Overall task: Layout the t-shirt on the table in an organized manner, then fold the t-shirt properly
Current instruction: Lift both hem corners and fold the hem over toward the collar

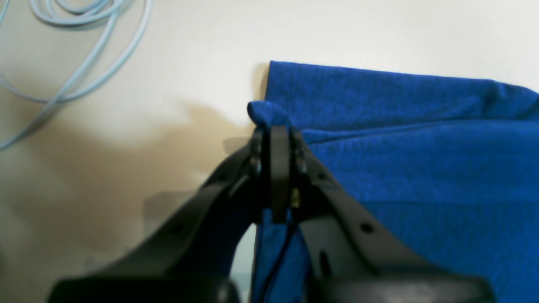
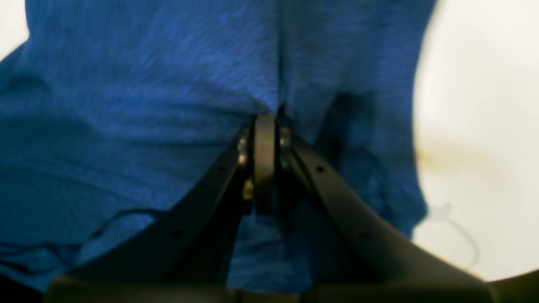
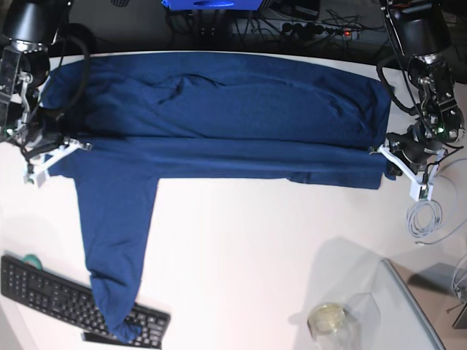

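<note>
Lying spread across far half of table [image 3: 241,240]: navy t-shirt [image 3: 219,109], folded lengthwise w/ one sleeve hanging toward near edge, tip resting on keyboard [image 3: 51,292]. Pinching shirt's corner at base view's right: left gripper [image 1: 276,130], jaws closed tight on cloth, arm reaching down from top corner, wrist bent inward. Clamped on fabric at opposite edge: right gripper [image 2: 265,122], jaws likewise closed, arm dropping from upper left. Coiled beside left gripper: pale cable [image 3: 425,217]. Sitting nr front right: glass jar [image 3: 328,319].
</note>
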Tool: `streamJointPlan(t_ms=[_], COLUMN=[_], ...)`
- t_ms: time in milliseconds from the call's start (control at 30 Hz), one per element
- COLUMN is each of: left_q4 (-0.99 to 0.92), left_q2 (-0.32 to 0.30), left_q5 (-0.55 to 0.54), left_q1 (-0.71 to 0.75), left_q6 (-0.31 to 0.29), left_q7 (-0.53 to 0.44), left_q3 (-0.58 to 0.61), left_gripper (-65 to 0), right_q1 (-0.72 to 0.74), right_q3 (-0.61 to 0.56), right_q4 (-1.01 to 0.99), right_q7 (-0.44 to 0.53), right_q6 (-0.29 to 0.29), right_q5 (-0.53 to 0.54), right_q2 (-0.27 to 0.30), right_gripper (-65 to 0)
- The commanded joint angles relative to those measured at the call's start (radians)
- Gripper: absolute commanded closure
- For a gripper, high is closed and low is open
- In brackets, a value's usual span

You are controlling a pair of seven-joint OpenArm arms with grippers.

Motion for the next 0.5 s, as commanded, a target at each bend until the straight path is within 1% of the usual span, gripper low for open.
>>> streamJointPlan(t_ms=[0, 133, 467], left_q4=[0.027, 0.029, 0.05], left_q2=[-0.016, -0.015, -0.013], left_q5=[-0.006, -0.006, -0.006], left_q1=[-0.01, -0.007, 0.047], left_q6=[0.0, 0.0, 0.0], left_q7=[-0.011, 0.002, 0.002], left_q3=[-0.007, -0.007, -0.007], left_gripper=[0.0, 0.0, 0.0], right_q1=[0.011, 0.011, 0.011], right_q3=[0.004, 0.004, 0.004], right_q4=[0.014, 0.019, 0.005], right_q7=[0.006, -0.034, -0.028], right_q6=[-0.005, -0.005, -0.005], right_q5=[0.006, 0.006, 0.006], right_q2=[0.012, 0.013, 0.01], right_gripper=[0.0, 0.0, 0.0])
